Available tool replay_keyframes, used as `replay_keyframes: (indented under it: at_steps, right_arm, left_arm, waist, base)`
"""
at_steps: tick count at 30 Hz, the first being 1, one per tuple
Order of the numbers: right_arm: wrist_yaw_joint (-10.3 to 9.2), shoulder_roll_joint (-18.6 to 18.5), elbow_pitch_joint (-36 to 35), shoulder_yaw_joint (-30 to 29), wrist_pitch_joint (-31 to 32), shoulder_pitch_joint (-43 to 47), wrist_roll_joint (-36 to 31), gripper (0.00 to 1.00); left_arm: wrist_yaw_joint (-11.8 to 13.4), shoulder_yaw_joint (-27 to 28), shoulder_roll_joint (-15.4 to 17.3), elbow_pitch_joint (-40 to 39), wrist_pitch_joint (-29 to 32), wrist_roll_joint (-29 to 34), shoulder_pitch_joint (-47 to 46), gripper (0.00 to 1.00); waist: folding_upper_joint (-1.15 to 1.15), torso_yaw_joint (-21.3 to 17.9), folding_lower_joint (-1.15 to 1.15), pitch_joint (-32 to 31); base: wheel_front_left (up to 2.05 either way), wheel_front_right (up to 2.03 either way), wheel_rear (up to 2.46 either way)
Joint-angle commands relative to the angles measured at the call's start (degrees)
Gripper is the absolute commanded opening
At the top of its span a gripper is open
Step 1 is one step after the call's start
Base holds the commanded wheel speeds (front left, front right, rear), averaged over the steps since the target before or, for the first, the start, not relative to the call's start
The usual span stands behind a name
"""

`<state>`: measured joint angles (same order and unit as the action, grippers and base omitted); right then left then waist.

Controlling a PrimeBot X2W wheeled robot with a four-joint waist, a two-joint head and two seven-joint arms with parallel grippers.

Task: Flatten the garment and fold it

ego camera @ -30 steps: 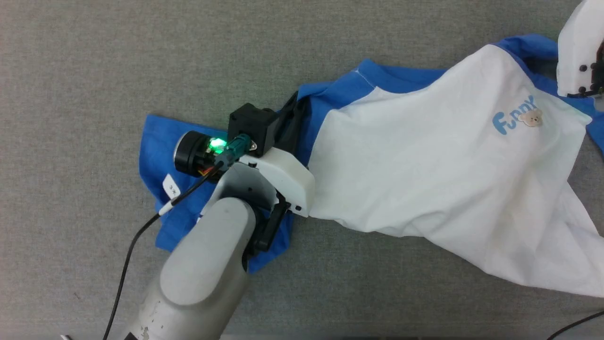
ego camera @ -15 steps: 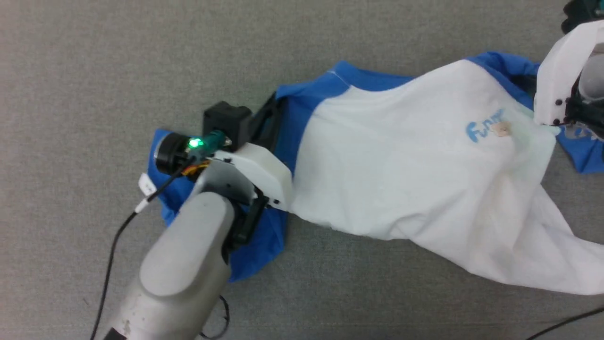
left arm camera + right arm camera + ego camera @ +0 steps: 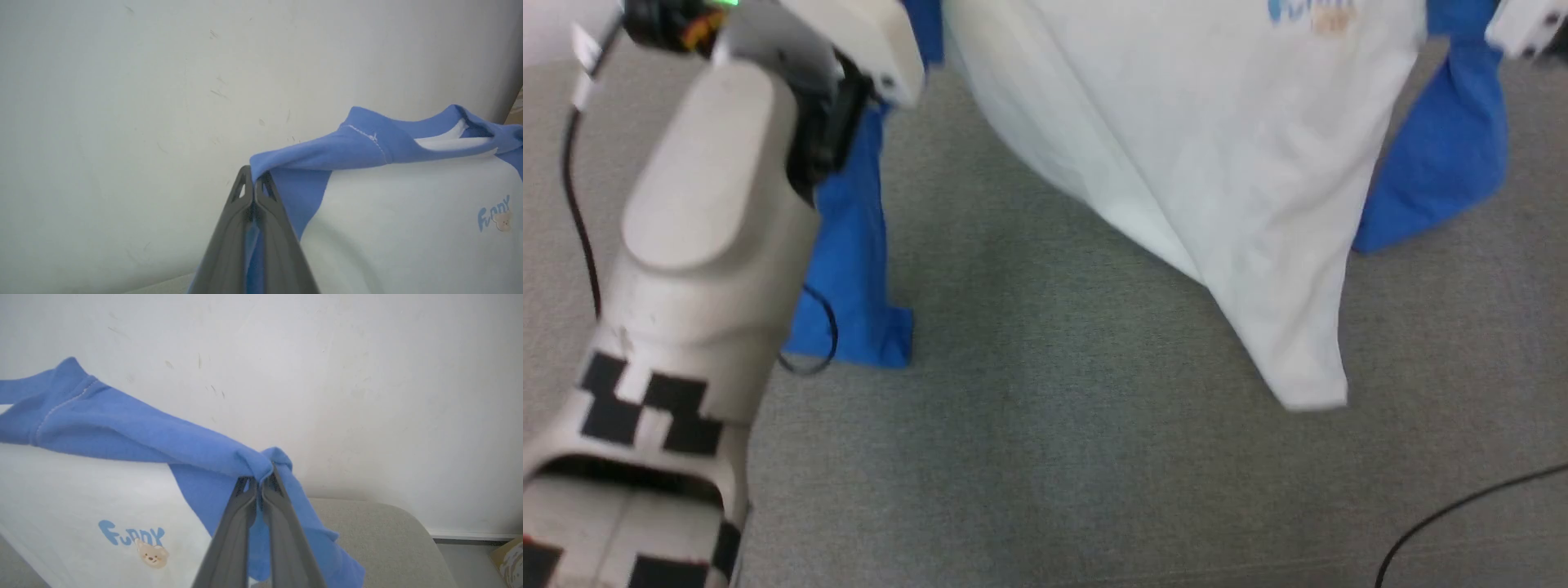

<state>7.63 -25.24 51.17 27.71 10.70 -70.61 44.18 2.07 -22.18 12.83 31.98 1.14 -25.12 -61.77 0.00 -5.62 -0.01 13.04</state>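
Note:
The garment (image 3: 1176,139), white with blue sleeves, hangs above the grey surface, its white hem pointing down. In the left wrist view my left gripper (image 3: 254,179) is shut on the blue shoulder fabric of the garment (image 3: 392,228). My right gripper (image 3: 259,479) is shut on the other blue shoulder, with the garment (image 3: 81,486) and its "Funny" bear print spread to its left. One blue sleeve (image 3: 854,245) dangles beside my left arm (image 3: 703,196), the other sleeve (image 3: 1437,155) hangs at the right.
The grey felt tabletop (image 3: 1045,457) lies under the hanging shirt. A black cable (image 3: 1462,506) crosses its lower right corner. A pale wall (image 3: 163,81) stands behind the shirt, and the table's rounded corner (image 3: 367,526) shows in the right wrist view.
Both arms have risen and lifted the garment off the table so it hangs. The right gripper has shut on the shoulder. The head camera has shifted too.

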Motion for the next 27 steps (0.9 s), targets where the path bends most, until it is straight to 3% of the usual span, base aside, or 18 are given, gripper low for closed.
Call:
replay_keyframes:
  at_steps: [1,12,17,27]
  right_arm:
    - [-0.14,0.1,0.8,-0.8,-1.3,-2.0,-0.8,0.0]
    - [-0.14,3.9,5.2,-7.5,-15.6,-22.9,-5.4,0.0]
    - [-0.14,5.4,6.7,-9.2,-20.3,-30.8,-6.6,0.0]
    - [-0.14,7.9,8.3,-6.5,-23.2,-31.3,-5.0,0.0]
  left_arm:
    - [0.3,0.8,0.5,1.6,-0.9,0.2,-2.7,0.0]
    - [2.0,3.0,2.8,13.9,-8.2,3.9,-29.4,0.0]
    - [2.8,3.4,2.4,16.9,-11.4,4.8,-39.2,0.0]
    - [3.2,3.7,1.0,22.9,-14.4,3.9,-40.7,0.0]
  waist:
    - [0.0,-2.1,0.01,1.2]
    - [0.0,-6.2,0.01,14.5]
    - [0.0,-7.1,0.01,20.5]
    - [0.0,-7.1,0.01,26.0]
  base:
    - [0.0,0.0,0.0]
    - [0.0,0.0,0.0]
    - [0.0,0.0,0.0]
    - [0.0,0.0,0.0]
